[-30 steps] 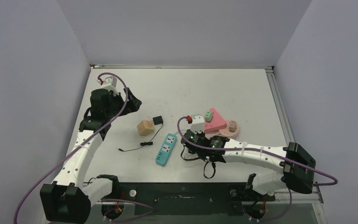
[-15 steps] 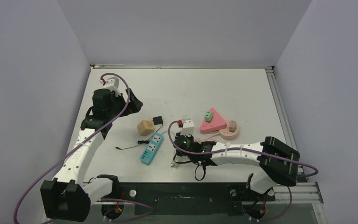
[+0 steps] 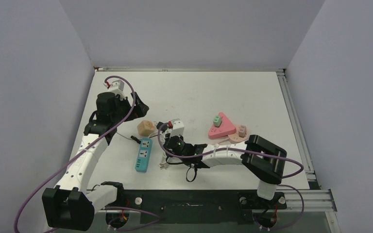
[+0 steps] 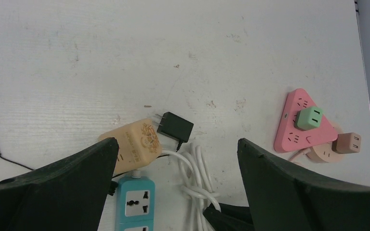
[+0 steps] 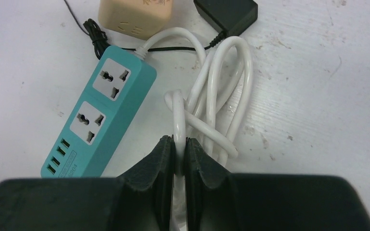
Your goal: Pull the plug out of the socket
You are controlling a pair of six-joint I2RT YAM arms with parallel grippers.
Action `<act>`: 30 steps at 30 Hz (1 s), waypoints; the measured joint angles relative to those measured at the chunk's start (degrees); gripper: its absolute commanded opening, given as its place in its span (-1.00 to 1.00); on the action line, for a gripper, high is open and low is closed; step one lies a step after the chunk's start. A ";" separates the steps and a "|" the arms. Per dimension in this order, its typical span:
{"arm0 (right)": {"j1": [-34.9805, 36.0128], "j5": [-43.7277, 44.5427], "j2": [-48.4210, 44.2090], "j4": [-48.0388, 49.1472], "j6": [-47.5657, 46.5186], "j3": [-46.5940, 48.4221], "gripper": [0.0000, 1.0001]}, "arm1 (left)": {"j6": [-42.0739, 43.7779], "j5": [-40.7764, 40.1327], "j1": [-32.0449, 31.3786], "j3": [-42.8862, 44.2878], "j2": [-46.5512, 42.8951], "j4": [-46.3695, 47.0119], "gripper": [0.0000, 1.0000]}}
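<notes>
White tabletop: right gripper pinches white cord of teal power strip; left gripper gapes wide, far-left. Green plug stands in pink triangular socket rightward, nearer the right arm.

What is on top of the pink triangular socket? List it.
A green plug sits on the pink triangular socket. Its prongs and the socket face beneath it are covered.

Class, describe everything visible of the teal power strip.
The teal power strip lies flat on the white table, a plastic bar with two empty universal sockets and four small ports at one end. Its white cable leaves the other end, beside the beige cube, and loops into a bundle pinched by the shut right gripper.
</notes>
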 measured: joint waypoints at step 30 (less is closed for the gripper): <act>-12.33 33.97 -15.52 -41.46 4.90 4.07 0.80 | 0.04 0.50 0.00 0.50 -0.31 0.00 0.86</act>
